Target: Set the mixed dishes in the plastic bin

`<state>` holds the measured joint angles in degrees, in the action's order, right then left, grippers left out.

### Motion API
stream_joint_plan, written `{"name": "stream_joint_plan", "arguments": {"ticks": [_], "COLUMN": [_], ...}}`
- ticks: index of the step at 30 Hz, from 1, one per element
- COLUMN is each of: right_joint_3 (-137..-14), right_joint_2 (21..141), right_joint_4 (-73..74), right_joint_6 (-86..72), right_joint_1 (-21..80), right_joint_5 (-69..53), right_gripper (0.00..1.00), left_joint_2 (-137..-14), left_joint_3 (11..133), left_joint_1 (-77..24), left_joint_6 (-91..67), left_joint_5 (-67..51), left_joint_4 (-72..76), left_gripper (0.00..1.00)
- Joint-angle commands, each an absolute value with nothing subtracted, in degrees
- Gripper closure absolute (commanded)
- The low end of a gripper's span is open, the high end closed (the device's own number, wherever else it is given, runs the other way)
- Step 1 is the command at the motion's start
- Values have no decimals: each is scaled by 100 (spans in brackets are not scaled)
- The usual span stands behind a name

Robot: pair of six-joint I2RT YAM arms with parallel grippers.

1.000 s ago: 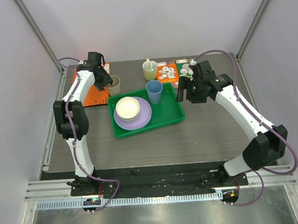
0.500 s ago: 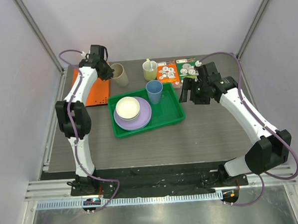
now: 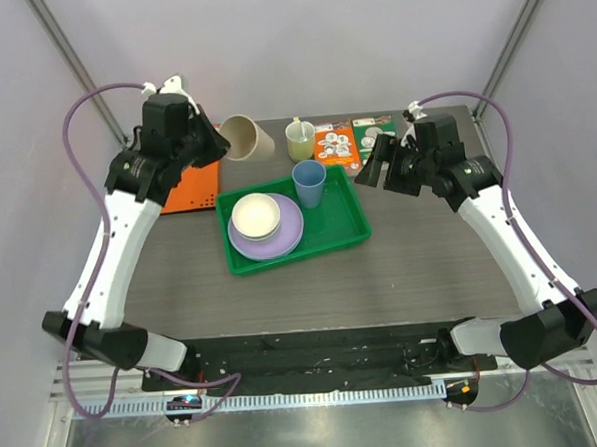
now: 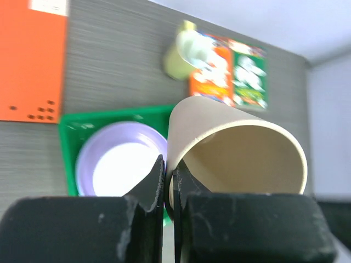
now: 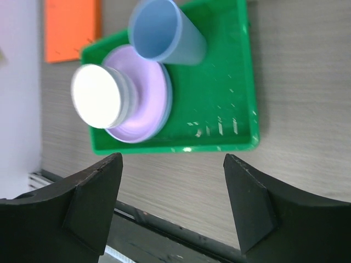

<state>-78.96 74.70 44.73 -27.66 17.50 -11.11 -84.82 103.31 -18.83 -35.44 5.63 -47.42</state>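
My left gripper (image 3: 217, 143) (image 4: 169, 164) is shut on the rim of the beige cup (image 3: 246, 138) (image 4: 241, 153). It holds the cup tilted in the air above the table's far left, behind the bin. The green plastic bin (image 3: 343, 221) (image 5: 219, 93) lies mid-table. Inside it the cream bowl (image 3: 255, 216) (image 5: 98, 96) sits on the lilac plate (image 3: 289, 229) (image 5: 145, 96). The blue cup (image 3: 308, 183) (image 5: 164, 33) stands at the bin's far side. My right gripper (image 3: 369, 170) (image 5: 173, 164) hovers open and empty, off the bin's far right corner.
A yellow-green mug (image 3: 300, 140) with a spoon stands at the back. Beside it lie two picture cards (image 3: 336, 144). An orange folder (image 3: 191, 184) lies at the back left. Slanted frame posts rise at both rear corners.
My left gripper shut on the beige cup's rim and lifted it off the table by the folder, up and rightwards, tilting it. The right arm rose and drew back slightly, still open.
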Motion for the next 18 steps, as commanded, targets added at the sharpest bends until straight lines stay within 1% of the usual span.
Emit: {"name": "stream_joint_plan", "arguments": {"ticks": [1,5,10,13,18], "right_joint_3": [-8568,-9052,-8878,-8798,-8465], "right_joint_2": [7163,7172,6988,6987,7093], "right_joint_4": [3964,3981,3850,3963,4192], "right_joint_6": [-3269,-3375,-3445,-3393,-3234], "right_joint_1": [1784,1968,2109,2215,2478], "right_joint_5": [-1292,-1370,-1406,-1354,-1055], "right_gripper": [21,22,21,20,20], "left_joint_2": [-8297,-8402,-8841,-9157,-9465], "left_joint_3": [9871,9423,9395,9588,9816], "left_joint_1": [-2591,-3330,-3989,-4192,-4359], "left_joint_6": [-3437,-3586,-3841,-3928,-4061], "left_joint_5": [246,492,834,958,808], "left_joint_4": [-4938,-4922,-4816,-4843,-4720], "left_gripper": [100,100,100,100,100]}}
